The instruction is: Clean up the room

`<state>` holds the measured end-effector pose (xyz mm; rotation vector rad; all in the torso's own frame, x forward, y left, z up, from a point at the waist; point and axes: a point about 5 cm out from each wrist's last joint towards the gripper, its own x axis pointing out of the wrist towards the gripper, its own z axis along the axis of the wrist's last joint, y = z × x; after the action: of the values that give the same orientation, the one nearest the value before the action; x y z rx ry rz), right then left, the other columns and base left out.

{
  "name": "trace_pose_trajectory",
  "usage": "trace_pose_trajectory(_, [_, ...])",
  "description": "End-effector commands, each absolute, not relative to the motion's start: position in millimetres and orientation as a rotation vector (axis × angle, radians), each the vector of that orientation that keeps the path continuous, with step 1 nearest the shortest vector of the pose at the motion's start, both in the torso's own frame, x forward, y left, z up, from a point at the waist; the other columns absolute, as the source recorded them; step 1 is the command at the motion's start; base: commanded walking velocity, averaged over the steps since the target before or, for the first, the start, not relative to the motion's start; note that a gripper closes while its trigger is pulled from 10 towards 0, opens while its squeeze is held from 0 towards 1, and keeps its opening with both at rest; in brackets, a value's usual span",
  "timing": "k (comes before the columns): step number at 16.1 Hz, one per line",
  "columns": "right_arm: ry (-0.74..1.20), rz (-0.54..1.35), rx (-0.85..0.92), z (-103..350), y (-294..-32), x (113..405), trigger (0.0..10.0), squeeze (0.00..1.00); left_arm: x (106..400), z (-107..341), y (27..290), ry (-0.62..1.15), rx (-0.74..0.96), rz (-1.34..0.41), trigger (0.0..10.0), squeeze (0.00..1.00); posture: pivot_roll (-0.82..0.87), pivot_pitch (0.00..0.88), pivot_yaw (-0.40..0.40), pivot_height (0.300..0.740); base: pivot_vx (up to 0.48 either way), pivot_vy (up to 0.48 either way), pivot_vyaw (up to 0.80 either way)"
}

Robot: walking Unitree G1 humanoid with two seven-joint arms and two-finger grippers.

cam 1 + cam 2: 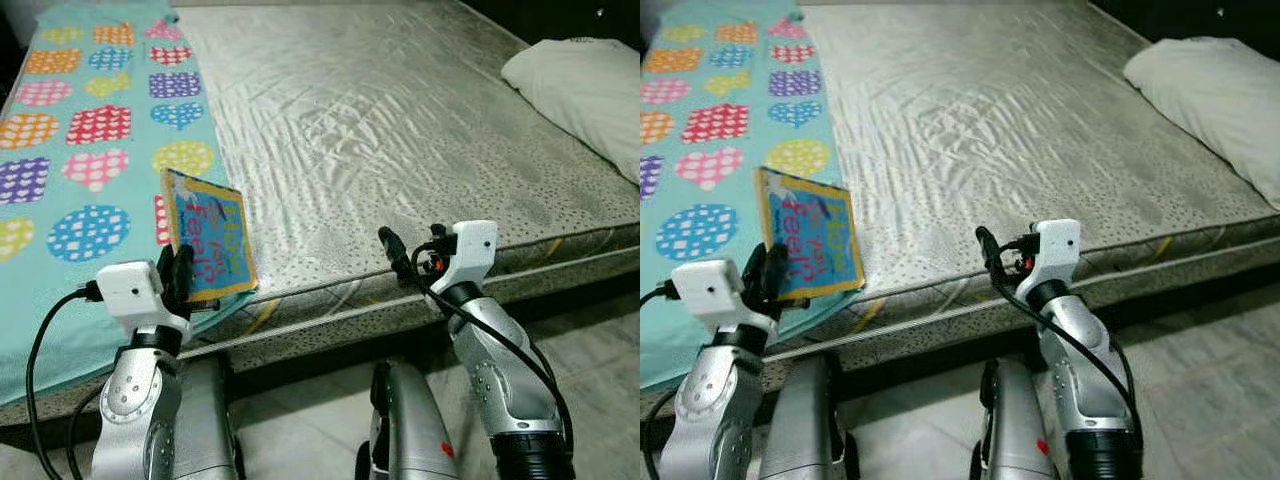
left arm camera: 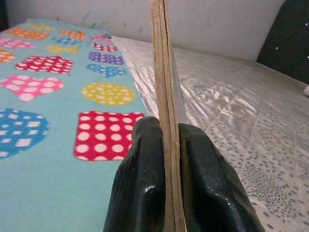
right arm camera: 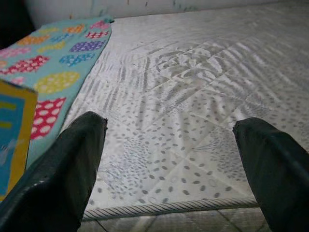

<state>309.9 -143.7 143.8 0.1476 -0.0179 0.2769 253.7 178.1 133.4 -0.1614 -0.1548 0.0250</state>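
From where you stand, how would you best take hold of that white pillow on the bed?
Probably by the pillow's near corner, coming with the free, open right gripper from the bed's near side edge. It lies flat and soft, so a pinch of corner fabric should hold. The left gripper is busy holding the book.

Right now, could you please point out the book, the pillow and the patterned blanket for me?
book [image 1: 212, 238]: left eye view, middle of its blue cover.
pillow [image 1: 585, 88]: left eye view, centre of its white top.
patterned blanket [image 1: 100, 125]: left eye view, on a red dotted patch.
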Motion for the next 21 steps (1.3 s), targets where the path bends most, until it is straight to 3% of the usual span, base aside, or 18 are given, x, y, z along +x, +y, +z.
trace_pose_trajectory(1, [-0.027,0.254,0.158,146.9,-147.7,311.2,10.0,0.0,252.2,138.7,175.3,-0.172,-0.153,0.02,0.0,0.0,-0.05,0.038,-0.028,0.508,0.0,0.0,0.0])
trace_pose_trajectory(21, [-0.085,0.224,0.152,160.5,-150.1,333.4,10.0,0.0,280.7,148.0,172.6,-0.172,-0.164,0.004,0.0,0.0,-0.05,0.0,-0.007,0.723,0.0,0.0,0.0])
